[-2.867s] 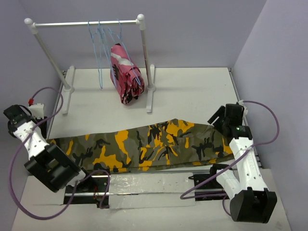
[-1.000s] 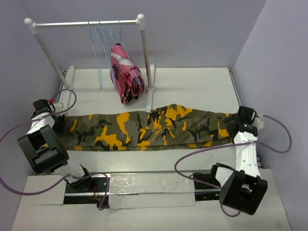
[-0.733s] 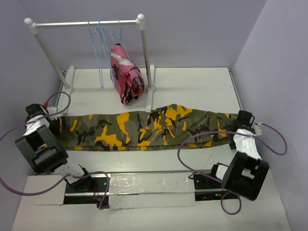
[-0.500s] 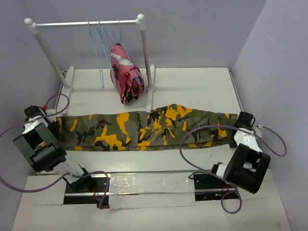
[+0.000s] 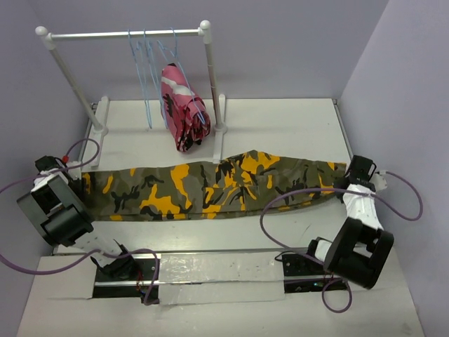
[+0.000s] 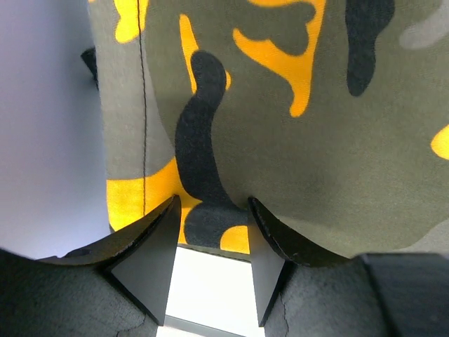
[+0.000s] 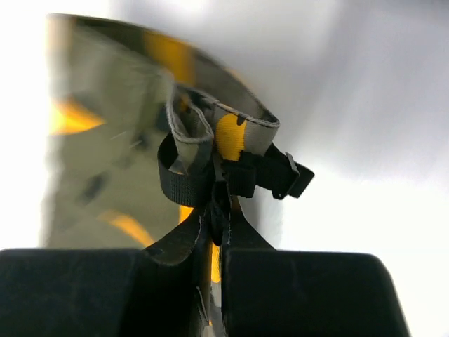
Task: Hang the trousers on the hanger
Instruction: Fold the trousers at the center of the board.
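The camouflage trousers (image 5: 210, 186) lie stretched flat across the table from left to right. My left gripper (image 5: 76, 177) is at their left end. In the left wrist view its jaws (image 6: 212, 205) stand apart with white table between them, and the hem of the trousers (image 6: 280, 105) lies at the fingertips, lying beneath the right finger (image 6: 270, 253). My right gripper (image 5: 349, 177) is at the right end, shut (image 7: 215, 214) on the bunched waistband and its black strap (image 7: 184, 184). Several light-blue hangers (image 5: 146, 77) hang on the rail at the back.
A white rail stand (image 5: 119, 33) stands at the back left, its right post (image 5: 210, 77) just behind the trousers. A pink camouflage garment (image 5: 184, 105) hangs from one hanger there. Purple cables (image 5: 295, 203) loop over the trousers' right part. Walls close in on both sides.
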{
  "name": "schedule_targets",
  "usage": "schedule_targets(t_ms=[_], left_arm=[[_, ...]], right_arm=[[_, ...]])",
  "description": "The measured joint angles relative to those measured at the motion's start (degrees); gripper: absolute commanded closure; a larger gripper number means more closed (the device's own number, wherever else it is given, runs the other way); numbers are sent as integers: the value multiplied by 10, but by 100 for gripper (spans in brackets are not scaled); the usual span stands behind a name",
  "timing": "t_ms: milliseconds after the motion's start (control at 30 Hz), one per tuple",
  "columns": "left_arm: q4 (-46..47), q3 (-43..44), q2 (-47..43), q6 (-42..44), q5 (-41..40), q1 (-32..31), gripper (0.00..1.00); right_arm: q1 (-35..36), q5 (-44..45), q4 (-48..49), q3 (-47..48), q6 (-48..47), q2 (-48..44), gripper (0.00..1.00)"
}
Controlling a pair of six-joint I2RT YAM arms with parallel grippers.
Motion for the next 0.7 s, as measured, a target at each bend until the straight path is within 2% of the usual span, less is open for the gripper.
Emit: schedule_targets(t_ms=[133, 300, 467, 567, 700], left_arm=[[-14, 9, 0, -6, 8, 0, 48], [-31, 44, -1, -23, 28, -6, 48], [-44, 47, -20, -37, 38, -53, 47], [-54, 43, -38, -46, 53, -86, 47], [-66, 42, -51, -60, 71, -118, 47]], right_arm=[[34, 37, -41, 82, -33, -55, 100], [86, 124, -58, 205, -86, -84, 100], [150, 204, -76, 301, -138, -86, 100], [206, 250, -85, 361, -173, -82, 100], [319, 309, -67, 426, -227, -82, 100]])
